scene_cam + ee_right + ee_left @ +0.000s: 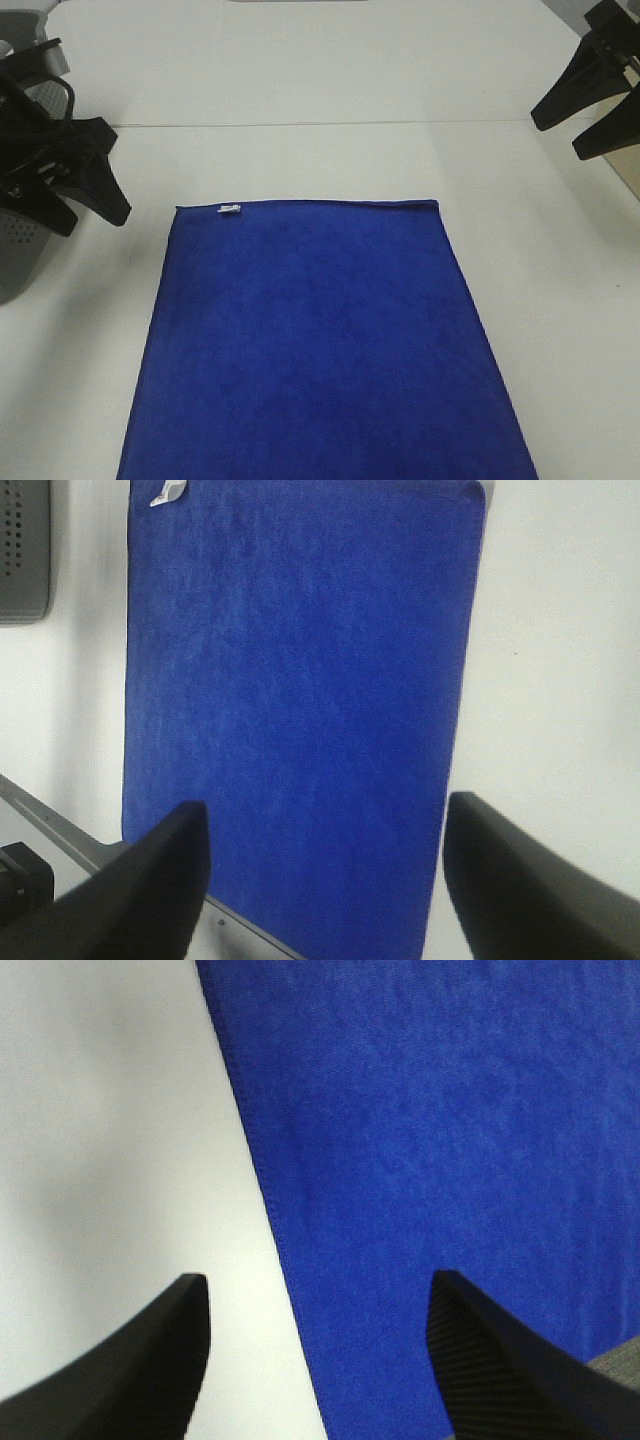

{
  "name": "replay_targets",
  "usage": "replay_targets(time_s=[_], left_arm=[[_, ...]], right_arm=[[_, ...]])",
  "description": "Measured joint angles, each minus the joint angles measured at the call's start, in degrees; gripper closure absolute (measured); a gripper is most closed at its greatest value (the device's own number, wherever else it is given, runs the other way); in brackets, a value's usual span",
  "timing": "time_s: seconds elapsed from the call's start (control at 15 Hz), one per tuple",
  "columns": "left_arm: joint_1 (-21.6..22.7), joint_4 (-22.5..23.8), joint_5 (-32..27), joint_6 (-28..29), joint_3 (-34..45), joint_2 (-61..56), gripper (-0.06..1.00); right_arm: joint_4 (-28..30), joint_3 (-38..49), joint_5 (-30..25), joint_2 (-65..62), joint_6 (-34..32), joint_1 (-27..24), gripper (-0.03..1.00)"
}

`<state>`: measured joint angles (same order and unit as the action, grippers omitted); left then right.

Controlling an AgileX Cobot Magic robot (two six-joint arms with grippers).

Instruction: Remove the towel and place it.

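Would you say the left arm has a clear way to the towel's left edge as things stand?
Probably yes. The left end effector hangs open beside the towel, whose left edge shows between its fingers in the wrist view; the grey basket lies away from that path.

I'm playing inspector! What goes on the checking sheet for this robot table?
Surface: white table with a thin seam running across it.
Job's things: blue towel, spread flat, white tag at its far left corner.
Clutter: grey basket with holes, at the left edge, apart from the towel.
Tools: left tool open and empty, between the basket and the towel; right tool open and empty, far right.
Cables: black loops on the left arm, likely cabling.
Surroundings: tan strip past the table's right edge; too little shows to name it.
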<state>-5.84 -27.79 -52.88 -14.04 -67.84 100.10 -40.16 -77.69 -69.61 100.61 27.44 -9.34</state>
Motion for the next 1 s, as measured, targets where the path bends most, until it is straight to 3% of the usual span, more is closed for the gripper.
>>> replay_targets(time_s=[0.27, 0.67, 1.0], left_arm=[[-0.1, -0.8, -0.2, -1.7, -8.9, 9.8, 0.34], [-0.1, -2.6, -2.0, -3.9, -21.4, 22.7, 0.34], [-0.1, -2.2, -6.4, -3.6, -32.8, 31.0, 0.34]], right_arm=[[-1.0, -1.2, -0.1, 6.3, 0.3, 0.0, 0.29], [-1.3, -6.7, 2.1, 17.4, 6.6, 0.0, 0.29], [-0.7, -9.4, 4.3, 24.1, 7.6, 1.3, 0.29]])
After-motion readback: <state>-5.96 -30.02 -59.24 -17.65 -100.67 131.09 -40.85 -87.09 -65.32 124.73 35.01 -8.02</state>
